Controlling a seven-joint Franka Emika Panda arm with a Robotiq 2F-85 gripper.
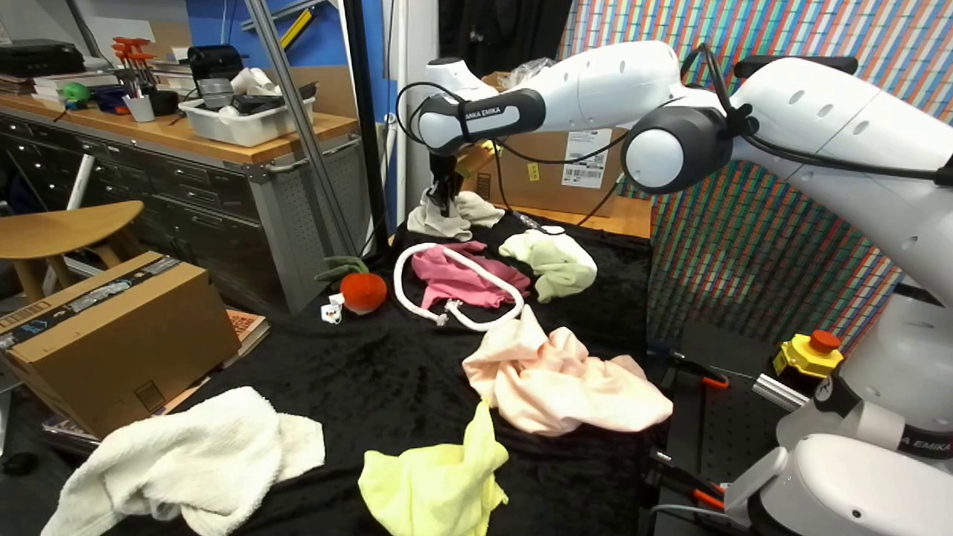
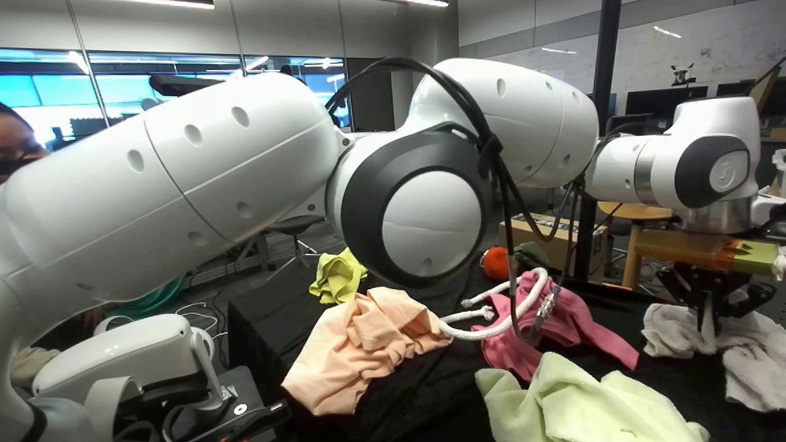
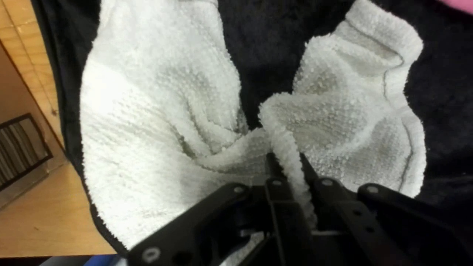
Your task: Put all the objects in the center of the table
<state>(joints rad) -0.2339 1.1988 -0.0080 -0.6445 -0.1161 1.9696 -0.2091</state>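
The gripper (image 3: 288,162) has its jaws pinched on a raised fold of a greyish-white cloth (image 3: 140,122), the fold standing as a thin ridge at lower centre of the wrist view. That ridge runs up and down the frame, while the cloth spreads to both sides: a broad lobe on the left, a smaller one on the right (an off-centre hold, so the left part will probably trail when lifted). Just past its left side the black-draped table (image 3: 449,122) ends at bare wood (image 3: 55,218); a corner of pink cloth (image 3: 462,3) at upper right shows the inward side.

In an exterior view the greyish-white cloth lies at upper middle, by the table's far edge, with the pink cloth just below it and the looped white cord (image 1: 400,281) partly over the pink. The table's middle, I judge, is further down that frame, so the carry should run from top toward bottom, high enough to clear the cord. The red-orange ball (image 1: 363,292) is left of that line, the pale green cloth (image 1: 562,272) right of it, the peach cloth (image 1: 566,380) lower right; a larger white cloth (image 1: 208,447) lies lower left, a yellow cloth (image 1: 439,484) at bottom centre.
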